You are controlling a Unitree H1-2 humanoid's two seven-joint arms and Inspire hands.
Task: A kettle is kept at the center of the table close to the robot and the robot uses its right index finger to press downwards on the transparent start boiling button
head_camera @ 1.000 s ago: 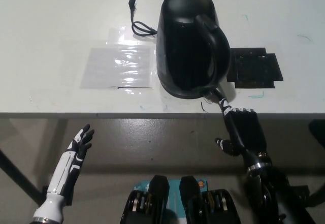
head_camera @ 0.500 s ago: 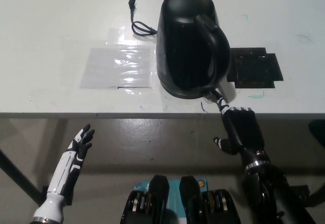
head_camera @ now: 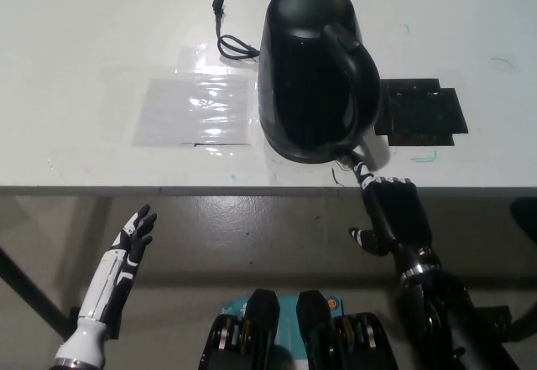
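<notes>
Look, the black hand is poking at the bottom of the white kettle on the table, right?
Not quite: the kettle is black, not white, as the head view shows. The black right hand does reach a finger to its base at the table edge.

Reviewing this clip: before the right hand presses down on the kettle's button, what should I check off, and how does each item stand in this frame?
1. Kettle upright on the table, near its front edge: ok.
2. Right hand at the foot of the kettle's handle, one finger stretched toward it, the rest curled: ok.
3. Fingertip on the start button: cannot tell; the button is not distinguishable against the black base.
4. Button already pressed down: cannot tell.
5. Left hand resting low at the left below the table edge, open, away from the kettle: ok.
6. Cord lies behind the kettle, out of the right hand's path: ok.
</notes>
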